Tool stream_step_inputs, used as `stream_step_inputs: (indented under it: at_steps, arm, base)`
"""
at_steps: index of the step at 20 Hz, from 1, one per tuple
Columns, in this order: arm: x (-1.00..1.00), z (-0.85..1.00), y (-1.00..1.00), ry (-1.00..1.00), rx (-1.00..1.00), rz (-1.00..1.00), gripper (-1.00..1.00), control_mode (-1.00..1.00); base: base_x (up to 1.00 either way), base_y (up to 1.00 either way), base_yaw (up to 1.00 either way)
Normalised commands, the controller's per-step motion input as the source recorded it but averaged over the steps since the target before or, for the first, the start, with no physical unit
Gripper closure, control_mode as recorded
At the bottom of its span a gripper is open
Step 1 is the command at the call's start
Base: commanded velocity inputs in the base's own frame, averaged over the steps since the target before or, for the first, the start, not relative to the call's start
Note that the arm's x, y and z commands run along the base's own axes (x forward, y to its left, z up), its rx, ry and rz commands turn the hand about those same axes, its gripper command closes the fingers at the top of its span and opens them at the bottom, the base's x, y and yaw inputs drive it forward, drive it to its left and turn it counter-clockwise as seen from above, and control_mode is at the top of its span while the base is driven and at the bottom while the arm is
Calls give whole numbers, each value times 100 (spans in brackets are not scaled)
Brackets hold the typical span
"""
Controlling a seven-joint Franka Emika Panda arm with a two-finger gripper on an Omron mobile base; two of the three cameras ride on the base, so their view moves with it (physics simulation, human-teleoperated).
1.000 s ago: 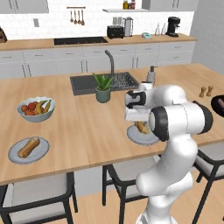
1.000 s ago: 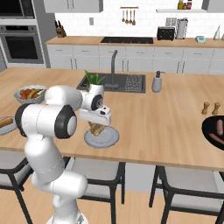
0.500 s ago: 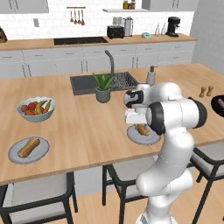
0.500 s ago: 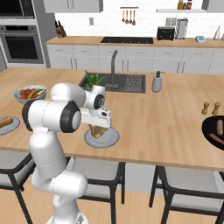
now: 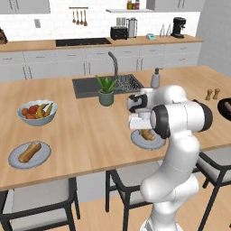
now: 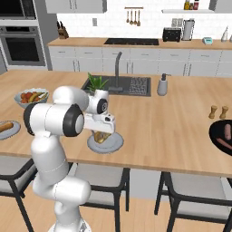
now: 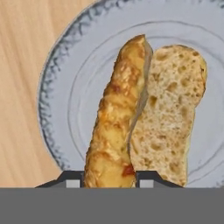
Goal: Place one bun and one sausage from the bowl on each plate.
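The pincer is closed narrow on the bun, holding its near end between the two dark fingertips just above the near plate at the counter front edge. A second bread piece lies on this plate. The far plate carries a bun, and the black bowl holds sausages

The counter at the left of the hand view looked like smooth wood. The plate was grey with a bumpy rim. The bun looked rough and crusty.
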Motion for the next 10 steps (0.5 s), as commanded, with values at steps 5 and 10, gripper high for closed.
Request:
stream_step_inputs:
  at_steps: [5,10]
  arm:
    - [-32,-23,-6,-4,4,1,-100,-100]
    - [-36,1,-3,-18,6,0,-100,-100]
  base:
    - [0,0,0]
    - [0,0,0]
